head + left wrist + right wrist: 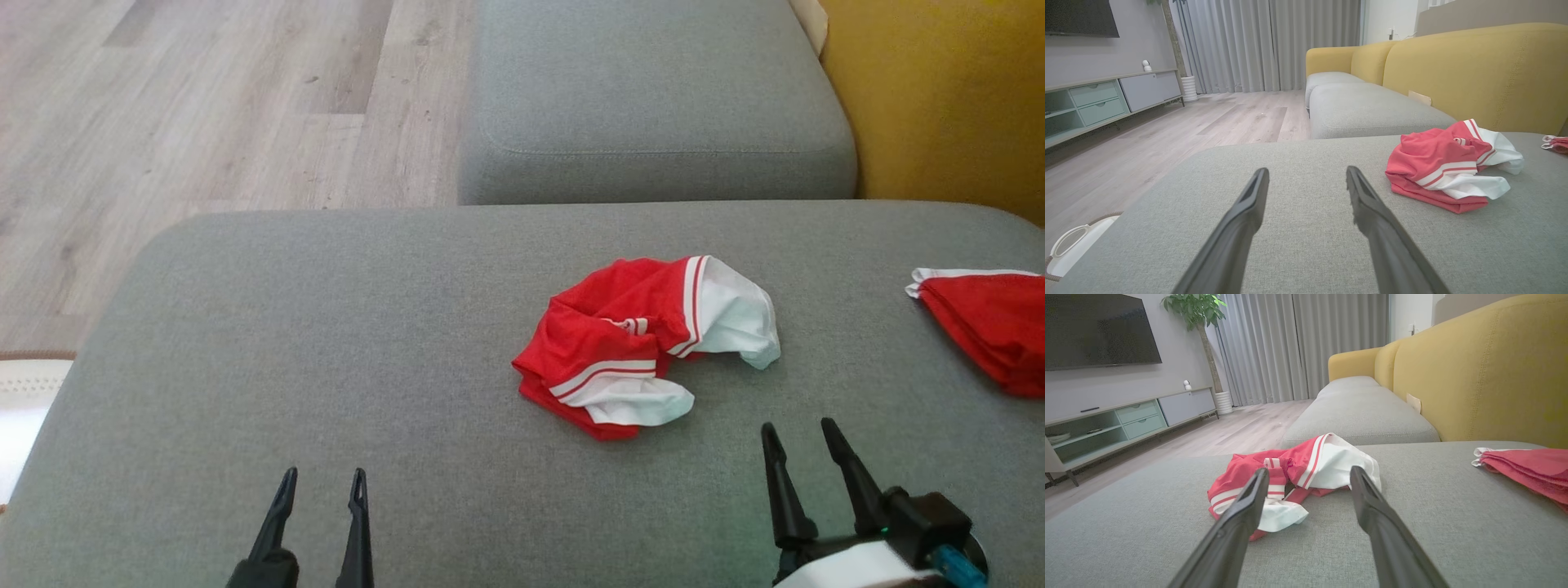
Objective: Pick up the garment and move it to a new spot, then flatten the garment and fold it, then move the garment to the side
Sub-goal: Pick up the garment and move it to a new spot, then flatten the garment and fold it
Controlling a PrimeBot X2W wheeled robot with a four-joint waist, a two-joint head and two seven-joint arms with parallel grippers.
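1. Garment (645, 343) — crumpled, red-white — is seen right of centre.
2. Left gripper (324, 475) and right gripper (798, 426), bottom edge, are spread wide, empty.
3. Only a loose fold might be pinched, then dropped.

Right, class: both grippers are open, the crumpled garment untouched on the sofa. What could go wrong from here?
The crumpled garment is bunched in layers, so the right gripper might pinch only one fold. A second red garment lies to its right; a sideways move could land on it.

Wood floor (204, 106), yellow sofa back (1474, 73), grey curtains (1306, 343), TV console (1106, 98)
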